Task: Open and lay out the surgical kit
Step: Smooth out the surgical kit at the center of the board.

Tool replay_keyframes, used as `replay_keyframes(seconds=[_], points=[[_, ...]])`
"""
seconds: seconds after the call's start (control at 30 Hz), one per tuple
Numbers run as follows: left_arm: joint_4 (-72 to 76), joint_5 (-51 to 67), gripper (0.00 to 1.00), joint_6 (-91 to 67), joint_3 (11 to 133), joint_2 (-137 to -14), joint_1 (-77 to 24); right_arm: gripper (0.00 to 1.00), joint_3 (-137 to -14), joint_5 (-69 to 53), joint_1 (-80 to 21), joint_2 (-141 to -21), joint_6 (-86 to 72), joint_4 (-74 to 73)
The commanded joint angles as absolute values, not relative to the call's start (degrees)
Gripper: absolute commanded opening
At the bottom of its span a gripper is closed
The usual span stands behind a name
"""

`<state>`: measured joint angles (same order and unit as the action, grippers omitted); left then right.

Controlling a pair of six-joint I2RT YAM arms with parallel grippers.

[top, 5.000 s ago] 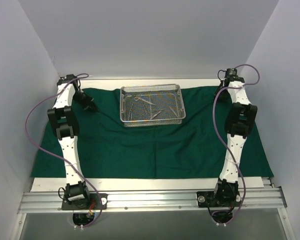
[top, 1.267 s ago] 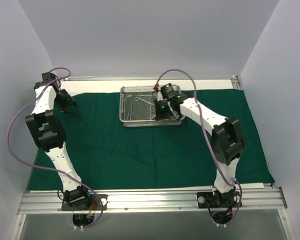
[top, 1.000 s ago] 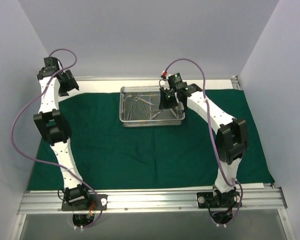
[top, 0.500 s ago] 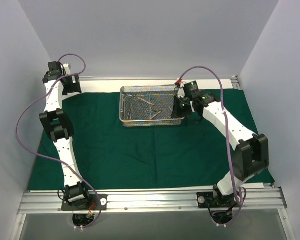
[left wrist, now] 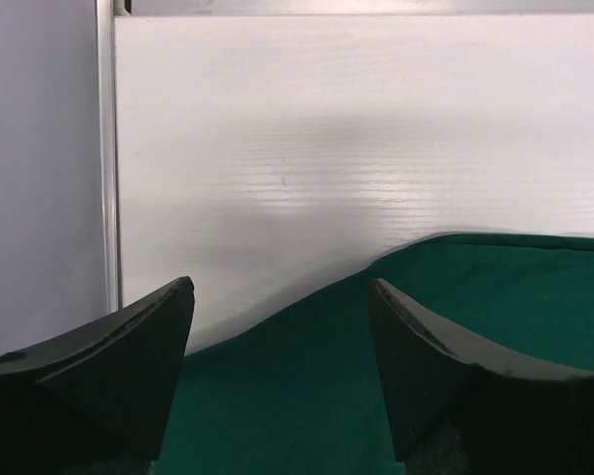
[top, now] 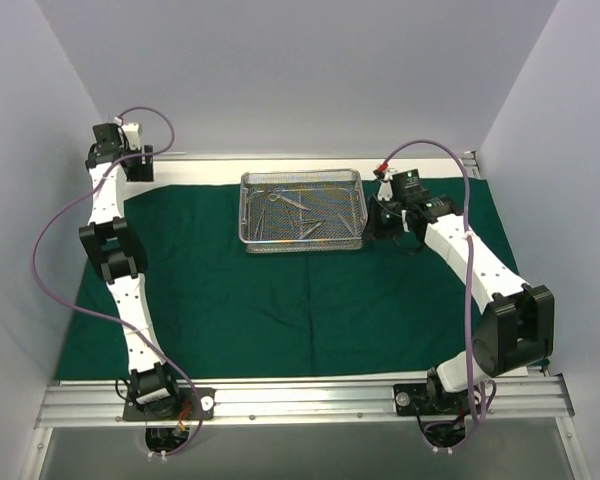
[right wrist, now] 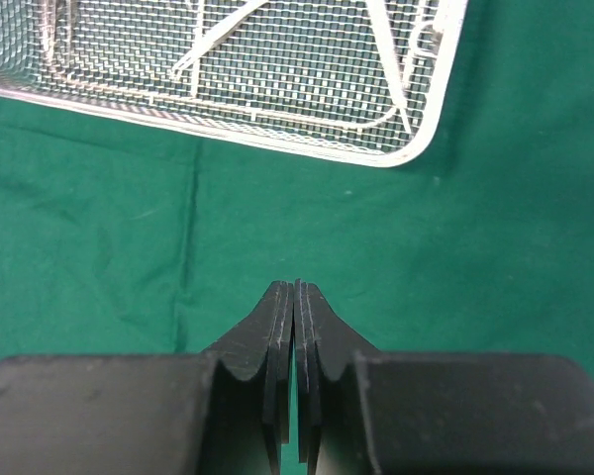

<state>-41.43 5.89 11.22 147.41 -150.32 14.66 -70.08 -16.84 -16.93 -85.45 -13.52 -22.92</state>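
The surgical kit's dark green cloth (top: 280,290) lies spread flat over the table. On its back middle stands the silver wire-mesh tray (top: 302,247), with several slim steel instruments (top: 290,203) lying inside. My right gripper (top: 377,228) hovers just right of the tray. It is shut with nothing between its fingers (right wrist: 296,285), and the tray's corner (right wrist: 396,158) is ahead of it in the right wrist view. My left gripper (top: 140,165) is at the cloth's far left back corner. Its jaws (left wrist: 282,285) stand open and empty above the cloth's edge (left wrist: 495,297).
A bare white board (left wrist: 376,129) borders the cloth at the back, against the grey wall. White walls close in on the left and right. An aluminium rail (top: 300,400) carries both arm bases at the near edge.
My right arm has pulled back from over the tray to its right side, still shut. My left gripper has swung further to the back left corner.
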Motion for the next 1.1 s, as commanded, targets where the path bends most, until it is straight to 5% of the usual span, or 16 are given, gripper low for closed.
replay_keyframes(seconds=[0.0, 0.1, 0.4, 0.87, 0.97, 1.0, 1.07], points=[[-38.41, 4.77, 0.8, 14.59, 149.5, -152.93, 13.63, 0.0, -69.0, -16.96, -15.73, -82.88, -12.57, -22.24], [-37.97, 1.68, 0.91, 15.12, 149.41, -154.42, 12.83, 0.0, -68.91, -17.23, -14.77, -82.62, -12.31, -22.5], [-40.52, 1.23, 0.98, 14.06, 150.12, -157.67, 12.66, 0.0, -68.38, -17.31, -13.89, -82.62, -12.57, -22.06], [-39.73, -1.76, 0.38, 10.9, 143.79, -149.86, 11.69, 0.0, -70.4, -19.25, -13.8, -83.85, -14.15, -21.36], [-41.04, -1.23, 0.19, 9.76, 143.43, -147.22, 11.69, 0.0, -70.93, -20.65, -13.89, -83.85, -15.11, -20.57], [-41.74, -1.23, 0.03, 9.32, 143.52, -146.69, 11.69, 0.0, -71.01, -20.92, -13.8, -83.76, -15.29, -20.22], [-42.8, -1.06, 0.02, 8.18, 142.31, -144.68, 11.6, 0.0, -71.63, -21.36, -13.8, -83.76, -15.73, -20.21]])
